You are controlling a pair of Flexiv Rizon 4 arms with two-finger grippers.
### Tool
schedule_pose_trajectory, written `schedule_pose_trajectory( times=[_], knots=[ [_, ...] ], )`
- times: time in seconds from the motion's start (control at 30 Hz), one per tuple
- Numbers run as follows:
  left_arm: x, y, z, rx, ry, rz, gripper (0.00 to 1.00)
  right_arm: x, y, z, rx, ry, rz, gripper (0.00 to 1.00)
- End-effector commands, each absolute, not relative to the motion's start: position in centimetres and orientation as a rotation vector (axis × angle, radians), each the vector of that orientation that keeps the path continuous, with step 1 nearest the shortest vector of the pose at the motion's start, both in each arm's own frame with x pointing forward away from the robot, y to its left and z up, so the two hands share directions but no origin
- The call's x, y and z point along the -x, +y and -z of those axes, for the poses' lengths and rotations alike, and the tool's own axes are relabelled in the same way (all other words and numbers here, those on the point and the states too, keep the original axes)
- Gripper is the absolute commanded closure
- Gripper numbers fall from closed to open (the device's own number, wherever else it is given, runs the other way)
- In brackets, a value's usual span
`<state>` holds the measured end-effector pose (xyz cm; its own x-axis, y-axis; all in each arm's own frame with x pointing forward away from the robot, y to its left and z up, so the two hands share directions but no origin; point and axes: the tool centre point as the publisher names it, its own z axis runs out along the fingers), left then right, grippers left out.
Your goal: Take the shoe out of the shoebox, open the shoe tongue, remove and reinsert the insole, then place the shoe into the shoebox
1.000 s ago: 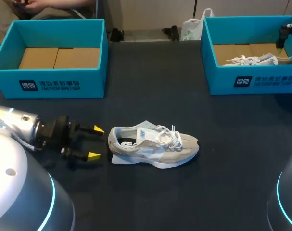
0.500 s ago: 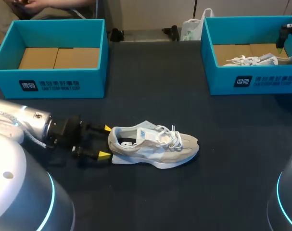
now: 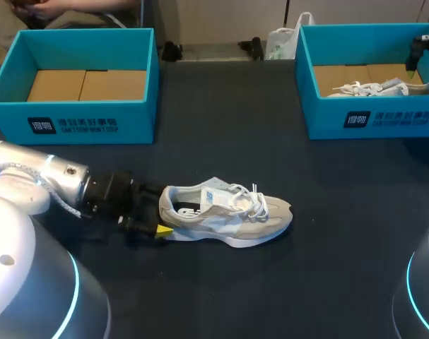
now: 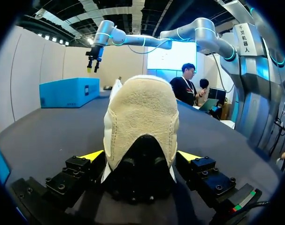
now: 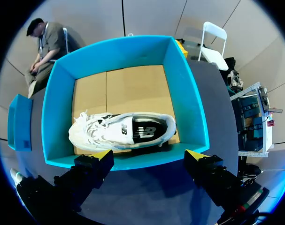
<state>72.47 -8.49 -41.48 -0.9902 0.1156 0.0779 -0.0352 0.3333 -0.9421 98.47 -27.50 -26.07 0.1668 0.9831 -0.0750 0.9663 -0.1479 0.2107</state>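
Near the middle of the dark table [image 3: 285,282], seen from the head camera, a pale grey and white sneaker [image 3: 228,210] stands upright on its sole, toe toward 3 o'clock and heel toward 9 o'clock. The left arm comes in from 9 o'clock, and the left gripper [image 3: 160,210] straddles the heel. One yellow fingertip [image 3: 163,228] shows at the heel's near side, while the other is hidden behind the shoe. At 10 o'clock sits the left shoebox [image 3: 73,116], teal, with only a cardboard floor [image 3: 87,85] showing inside. At 2 o'clock the right shoebox [image 3: 369,120] holds a second sneaker [image 3: 373,88].

From the left wrist camera, the sneaker's suede heel [image 4: 141,122] fills the space straight ahead, at the gripper's 12 o'clock. The left gripper [image 4: 141,157] has its jaws spread wide, one yellow tip just beside each side of the heel, with no clear pinch. Well beyond the toe, the right gripper [image 4: 92,69] hangs above the right shoebox [image 4: 69,92].

From the right wrist camera, looking down, the right gripper [image 5: 146,157] has its jaws spread wide with nothing between them. The right shoebox [image 5: 189,103] lies ahead of and below the fingers. The second sneaker [image 5: 123,131] rests on its cardboard floor, lengthwise along the wall nearest the fingers.
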Motion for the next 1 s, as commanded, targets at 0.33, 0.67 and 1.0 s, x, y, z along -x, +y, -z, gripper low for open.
schedule_pose_trajectory(
  times=[0.33,0.67,1.0],
  knots=[
    [-72.4,-10.5,42.5,0.058,-2.475,-1.727,0.0,-98.5,-27.5,26.1,-2.23,1.898,-0.119,0.0],
    [-72.3,-10.7,43.0,0.054,-2.489,-1.697,0.71,-98.5,-27.5,26.1,-2.23,1.898,-0.119,0.0],
    [-71.9,-10.4,42.7,0.073,-2.482,-1.665,1.0,-98.5,-27.5,26.1,-2.23,1.898,-0.119,0.0]
  ],
)
